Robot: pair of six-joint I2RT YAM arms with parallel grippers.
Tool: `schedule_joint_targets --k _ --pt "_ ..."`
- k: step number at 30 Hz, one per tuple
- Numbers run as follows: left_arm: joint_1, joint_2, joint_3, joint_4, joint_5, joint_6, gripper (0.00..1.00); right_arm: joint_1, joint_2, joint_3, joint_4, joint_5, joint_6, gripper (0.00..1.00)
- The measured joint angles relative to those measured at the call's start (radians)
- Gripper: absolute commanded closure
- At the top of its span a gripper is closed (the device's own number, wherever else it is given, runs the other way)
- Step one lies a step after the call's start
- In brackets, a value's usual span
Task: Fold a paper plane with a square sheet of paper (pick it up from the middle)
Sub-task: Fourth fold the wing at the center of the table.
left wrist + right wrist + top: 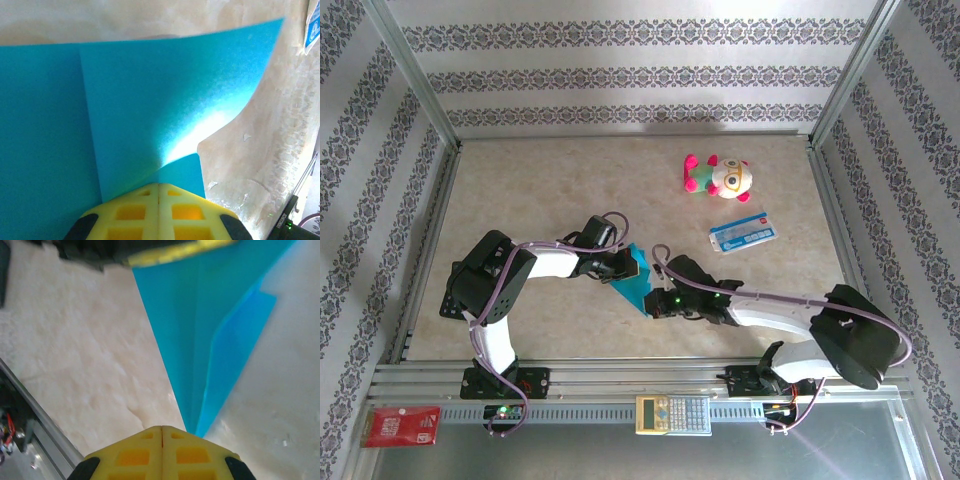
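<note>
The teal-blue sheet of paper (636,278) lies mid-table, folded into a wedge that narrows toward the right arm. In the left wrist view a folded flap of the paper (150,100) curls up, and its edge runs into the seam of my left gripper (159,186), which is shut on it. Seen from above, the left gripper (620,267) sits at the paper's far-left edge. My right gripper (657,300) is shut at the narrow end. The paper's tip (200,315) slips under one of its yellow fingers (200,452), beside the seam (161,429).
A pink and white plush toy (720,177) and a small white-and-blue printed card (742,233) lie at the back right. A calculator (672,413) and a red packet (402,425) rest on the front rail. Metal frame posts bound the table.
</note>
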Motion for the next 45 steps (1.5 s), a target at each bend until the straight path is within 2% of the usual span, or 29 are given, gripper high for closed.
schedule_joint_targets --k 5,10,23,30,34,41,45 --pt "0.000 0.000 0.000 0.000 0.000 0.000 1.00 -0.015 0.141 0.094 0.038 -0.006 -0.007 1.00" --pt "0.000 0.000 0.002 -0.002 0.000 0.000 1.00 -0.029 0.235 0.110 0.052 -0.011 -0.021 1.00" --pt "0.000 0.000 0.008 -0.013 -0.001 0.004 1.00 -0.054 0.228 0.030 0.138 -0.025 -0.025 1.00" --pt "0.000 -0.003 0.032 -0.056 -0.002 -0.003 0.82 -0.054 0.213 -0.015 0.200 -0.021 -0.005 1.00" --pt "0.006 -0.054 0.034 -0.069 -0.005 -0.024 0.80 -0.054 0.206 -0.037 0.230 -0.018 0.018 1.00" --pt "-0.002 -0.210 -0.064 -0.040 0.006 -0.114 1.00 -0.054 0.206 -0.056 0.271 -0.017 0.047 1.00" --pt "-0.029 -0.203 -0.101 -0.029 0.031 -0.160 1.00 -0.054 0.206 -0.060 0.278 -0.016 0.054 1.00"
